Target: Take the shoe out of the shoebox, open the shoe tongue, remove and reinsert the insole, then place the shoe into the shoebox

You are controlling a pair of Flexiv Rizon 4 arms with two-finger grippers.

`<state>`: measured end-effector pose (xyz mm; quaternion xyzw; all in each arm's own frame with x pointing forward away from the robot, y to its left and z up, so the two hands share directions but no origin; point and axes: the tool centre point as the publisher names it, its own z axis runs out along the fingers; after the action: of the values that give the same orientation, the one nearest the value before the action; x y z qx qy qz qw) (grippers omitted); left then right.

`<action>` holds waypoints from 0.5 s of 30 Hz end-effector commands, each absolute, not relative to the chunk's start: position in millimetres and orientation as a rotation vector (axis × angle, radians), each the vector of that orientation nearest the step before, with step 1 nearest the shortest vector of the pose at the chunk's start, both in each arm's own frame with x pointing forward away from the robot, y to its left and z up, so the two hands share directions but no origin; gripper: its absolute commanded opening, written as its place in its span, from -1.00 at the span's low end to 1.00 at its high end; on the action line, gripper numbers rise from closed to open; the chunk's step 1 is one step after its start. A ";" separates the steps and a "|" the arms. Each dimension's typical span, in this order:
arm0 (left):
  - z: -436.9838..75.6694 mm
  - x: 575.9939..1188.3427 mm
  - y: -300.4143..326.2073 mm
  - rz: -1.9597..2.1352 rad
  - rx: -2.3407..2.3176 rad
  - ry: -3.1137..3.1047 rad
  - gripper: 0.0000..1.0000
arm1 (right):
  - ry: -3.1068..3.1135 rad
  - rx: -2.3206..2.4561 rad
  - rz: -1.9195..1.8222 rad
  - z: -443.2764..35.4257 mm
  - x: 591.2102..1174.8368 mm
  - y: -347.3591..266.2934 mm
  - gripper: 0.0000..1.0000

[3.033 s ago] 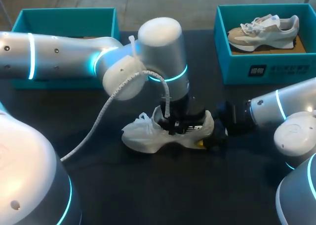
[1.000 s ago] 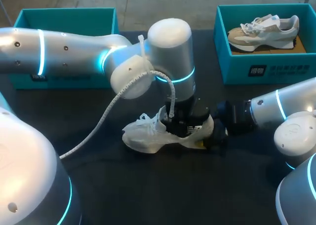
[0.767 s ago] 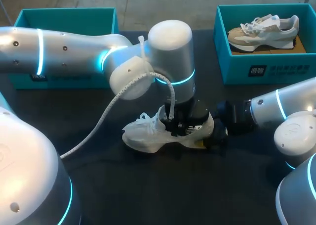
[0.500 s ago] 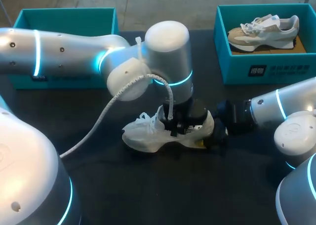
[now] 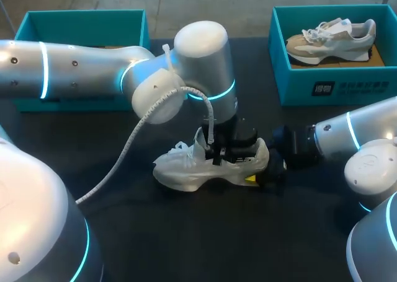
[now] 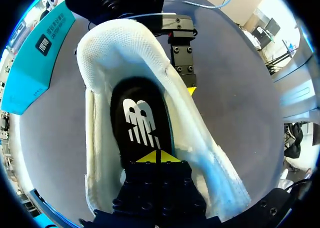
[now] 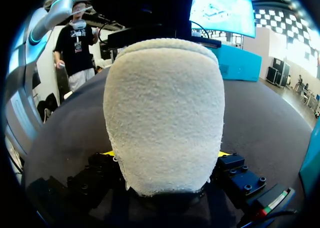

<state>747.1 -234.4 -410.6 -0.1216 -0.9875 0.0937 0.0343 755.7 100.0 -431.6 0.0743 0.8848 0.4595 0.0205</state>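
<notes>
Right now the white mesh shoe (image 5: 186, 170) stands on its sole in the middle of the frame on the black table (image 5: 186, 238), toe toward the left, outside both boxes. Our left arm (image 5: 74, 68) comes in from the left edge and bends straight down over the shoe's opening, with a white braided cable (image 5: 127, 147) looping off its wrist. Seen from the left wrist, our left gripper (image 6: 156, 157) sits inside the shoe's mouth with its two yellow tips pressed together. It is just over the black insole with a white logo (image 6: 142, 120), which lies flat in the shoe. We cannot tell whether anything is caught between the tips. Our right arm (image 5: 353, 136) enters from the right edge. Our right gripper (image 7: 167, 155) straddles the heel with a yellow tip against each side, so it clamps the shoe there. At the upper left of the frame stands a teal cardboard shoebox (image 5: 80, 15). At the upper right a second teal box (image 5: 310, 87) holds a beige and white sneaker (image 5: 332, 37).
</notes>
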 end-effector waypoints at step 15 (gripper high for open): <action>-420.7 749.4 -242.6 0.305 -0.418 -3.030 0.17 | 2.745 0.231 1.420 -436.5 755.1 101.0 -1.00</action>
<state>748.8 -240.5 -408.6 -0.1356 -0.9852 0.0986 0.0356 755.7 100.0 -431.8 0.0743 0.8849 0.4594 0.0206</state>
